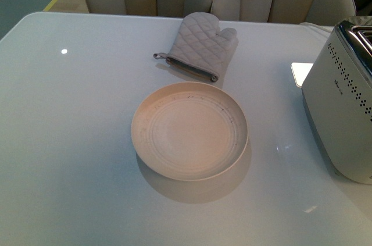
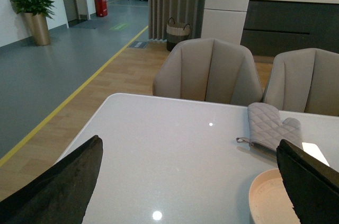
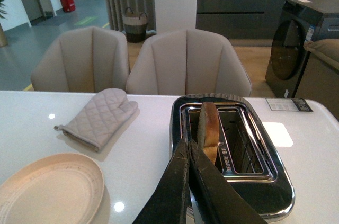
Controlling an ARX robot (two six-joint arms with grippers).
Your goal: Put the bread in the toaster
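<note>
The bread slice stood upright in the toaster slot; right gripper was pinched together but held back from it, left gripper spread wide.

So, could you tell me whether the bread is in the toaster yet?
Partly in. The bread stands on edge in a slot of the toaster, its top above the rim; the plate is empty.

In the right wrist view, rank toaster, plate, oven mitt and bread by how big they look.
1. toaster, nearest the camera, so its lead may be partly nearness.
2. plate, cut off by the frame edge.
3. oven mitt.
4. bread, standing in a toaster slot, only partly visible.
</note>
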